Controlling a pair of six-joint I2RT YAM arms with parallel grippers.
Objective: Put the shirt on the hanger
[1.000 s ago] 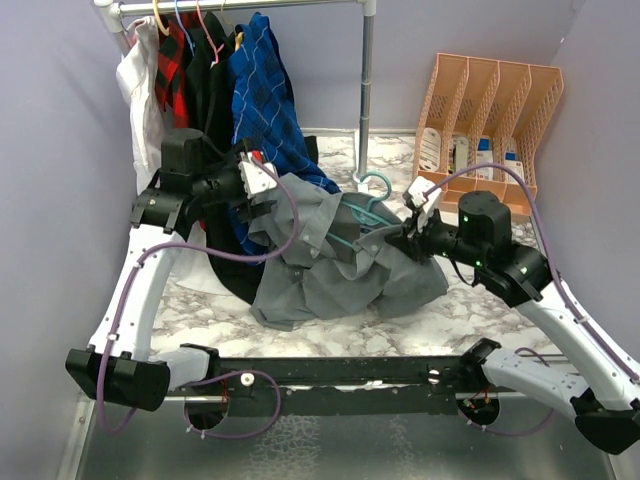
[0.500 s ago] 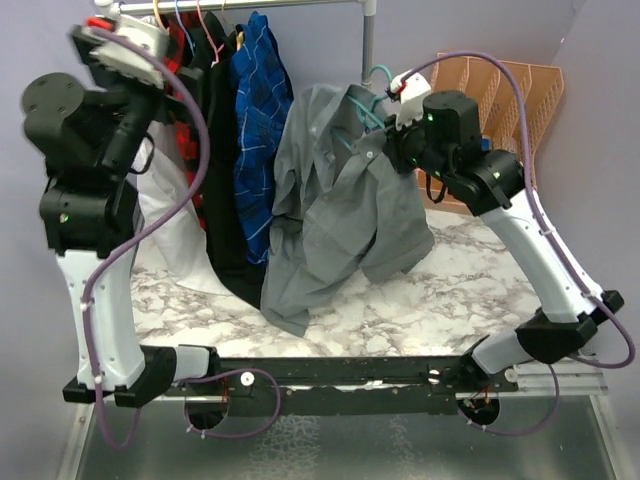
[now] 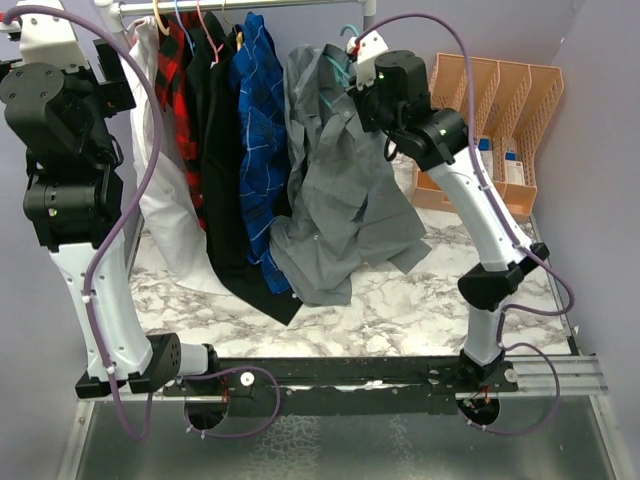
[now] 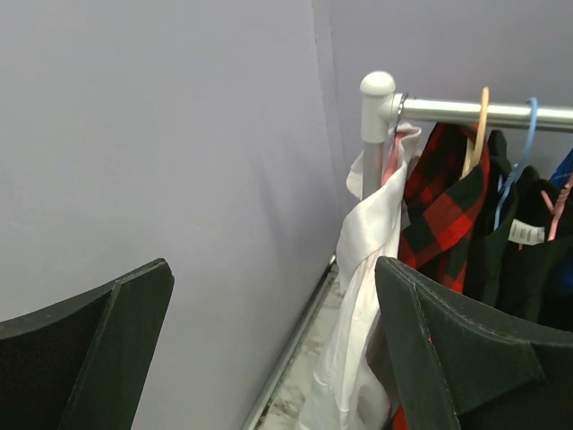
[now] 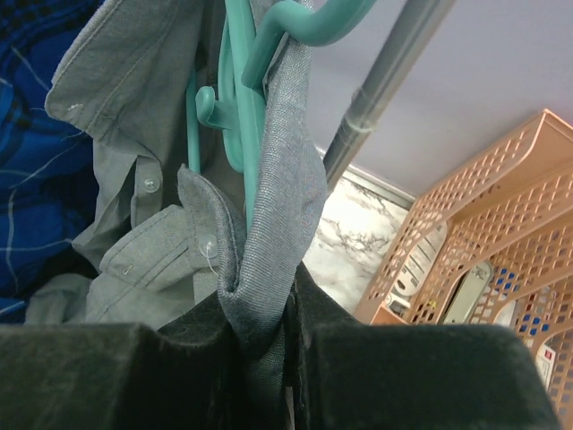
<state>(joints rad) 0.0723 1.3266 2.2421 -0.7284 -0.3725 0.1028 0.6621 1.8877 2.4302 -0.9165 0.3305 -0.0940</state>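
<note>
one marble table under everything, and a metal clothes rail across its far side. that's the big stuff?

— yes. both arms are raised to rail height. the left one stands at the far left by the wall, and the right one reaches up from the near right.

and the grey shirt?

— it hangs at the right end of the row of clothes, just right of the blue plaid shirt. its lower part is bunched and sits low over the table. i cannot tell whether it touches the marble.

what's left of the blue one?

— a black garment, then a red-and-black plaid shirt, then a white garment at the rail's left end. an orange file organiser sits on the table at the far right.

the teal hanger?

— it's inside the shirt's collar. its hook rises out of the neck close to the rail's right post. whether the hook rests on the rail i cannot tell.

the right gripper?

— its fingers are pressed together on a fold of the grey cloth, just below the hanger's neck.

the left gripper?

— its fingers are spread wide with nothing between them. it faces the rail's left end and the white garment, and touches neither.
</note>
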